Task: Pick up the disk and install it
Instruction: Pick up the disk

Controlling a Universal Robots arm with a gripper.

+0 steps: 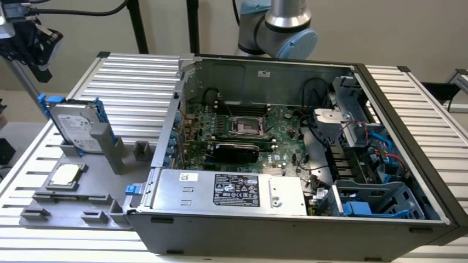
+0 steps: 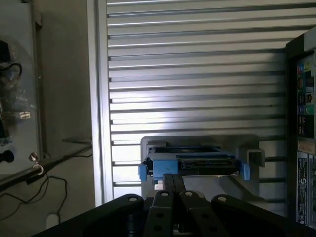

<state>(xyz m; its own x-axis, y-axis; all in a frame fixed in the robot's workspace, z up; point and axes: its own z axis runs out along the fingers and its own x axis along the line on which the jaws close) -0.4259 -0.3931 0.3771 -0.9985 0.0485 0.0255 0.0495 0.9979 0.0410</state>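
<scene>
The flat, rectangular silver-grey metal disk (image 1: 72, 127), with a white label and blue plastic side rails, stands on edge in a grey plastic holder (image 1: 109, 143) on the ribbed aluminium counter (image 1: 139, 82). It is toward the exterior view's left, near the open dark-grey computer case (image 1: 292, 233) and outside it, and it stands free there. In the wrist view the black pincer (image 2: 173, 177) is clenched, its two fingers pressed together with nothing between them. The disk (image 2: 190, 163) lies beyond its tips, seen edge-on in the holder (image 2: 197, 144); the tips do not touch it. Near the holder, on a flat grey fixture (image 1: 66, 197), lies a small square silver chip (image 1: 64, 175). Inside the case are a green motherboard (image 1: 241, 123) and, along the near wall, a large silver box with a black-and-white label (image 1: 227, 192). The grey joint of the robot arm (image 1: 281, 27) rises behind the case.
</scene>
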